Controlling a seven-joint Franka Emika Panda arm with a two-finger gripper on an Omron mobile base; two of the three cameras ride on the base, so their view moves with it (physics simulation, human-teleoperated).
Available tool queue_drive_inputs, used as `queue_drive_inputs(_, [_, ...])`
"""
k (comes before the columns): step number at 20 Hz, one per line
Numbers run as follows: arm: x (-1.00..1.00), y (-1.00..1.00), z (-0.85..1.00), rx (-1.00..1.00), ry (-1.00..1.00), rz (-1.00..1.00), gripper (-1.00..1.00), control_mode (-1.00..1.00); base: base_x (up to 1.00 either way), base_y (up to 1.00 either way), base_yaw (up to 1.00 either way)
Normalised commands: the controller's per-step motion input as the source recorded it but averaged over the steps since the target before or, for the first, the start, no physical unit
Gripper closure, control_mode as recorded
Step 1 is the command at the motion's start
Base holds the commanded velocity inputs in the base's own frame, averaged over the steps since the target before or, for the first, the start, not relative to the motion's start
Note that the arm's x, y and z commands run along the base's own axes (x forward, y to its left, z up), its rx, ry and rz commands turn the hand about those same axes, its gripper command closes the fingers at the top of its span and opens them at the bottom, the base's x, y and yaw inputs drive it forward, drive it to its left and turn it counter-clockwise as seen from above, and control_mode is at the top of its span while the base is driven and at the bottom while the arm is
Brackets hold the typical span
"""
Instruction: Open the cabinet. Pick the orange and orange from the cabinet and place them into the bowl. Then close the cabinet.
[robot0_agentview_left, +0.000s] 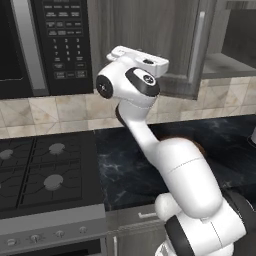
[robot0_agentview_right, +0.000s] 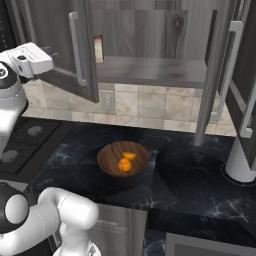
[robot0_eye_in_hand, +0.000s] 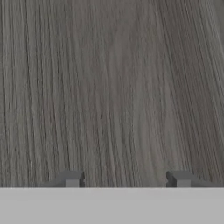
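Dark grey wood-grain wall cabinet (robot0_agentview_right: 150, 45), two doors w/ long vertical silver bar handles: both doors stand open. In right base view the left door (robot0_agentview_right: 57, 47) swings out toward the arm, its handle (robot0_agentview_right: 75, 47) on the near face; right door (robot0_agentview_right: 220, 75) hangs open edge-on, handle (robot0_agentview_right: 227, 70) facing right. Shelf inside looks bare except a small box-like item (robot0_agentview_right: 98, 48) at its left end, too small to identify.

Wide shallow round bowl of reddish-brown wood (robot0_agentview_right: 123, 159) sits on the dark marbled counter (robot0_agentview_right: 190, 180), below the cabinet opening. Two small bright orange fruits lie inside it: one (robot0_agentview_right: 124, 165) near centre, other (robot0_agentview_right: 129, 156) just behind, touching or nearly so; cannot tell which. In left base view the bowl is mostly hidden behind the arm, only a brown sliver (robot0_agentview_left: 200, 147) showing.

White arm raised, hand up at the left door. Two-finger gripper (robot0_eye_in_hand: 127, 179): hand view shows both dark tips apart w/ a clear gap, nothing between them, pointed straight at grey wood-grain panel close in front. Contact w/ panel: cannot tell.

Black microwave (robot0_agentview_left: 45, 45) left of cabinet; black gas hob (robot0_agentview_left: 45, 170) below it. White cylindrical object (robot0_agentview_right: 240, 162) on counter at far right, under the right door.
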Motion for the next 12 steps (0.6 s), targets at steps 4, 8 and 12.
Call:
queue_drive_inputs(4, [0.72,-0.61,-0.24,0.06,0.0,0.15,-1.0,-1.0,0.0,0.0,0.0])
queue_drive_inputs(8, [0.73,-0.75,-0.3,0.09,0.0,0.25,-1.0,-1.0,0.0,0.0,0.0])
queue_drive_inputs(12, [0.67,-0.72,-0.32,0.06,0.0,0.25,-1.0,-1.0,0.0,0.0,0.0])
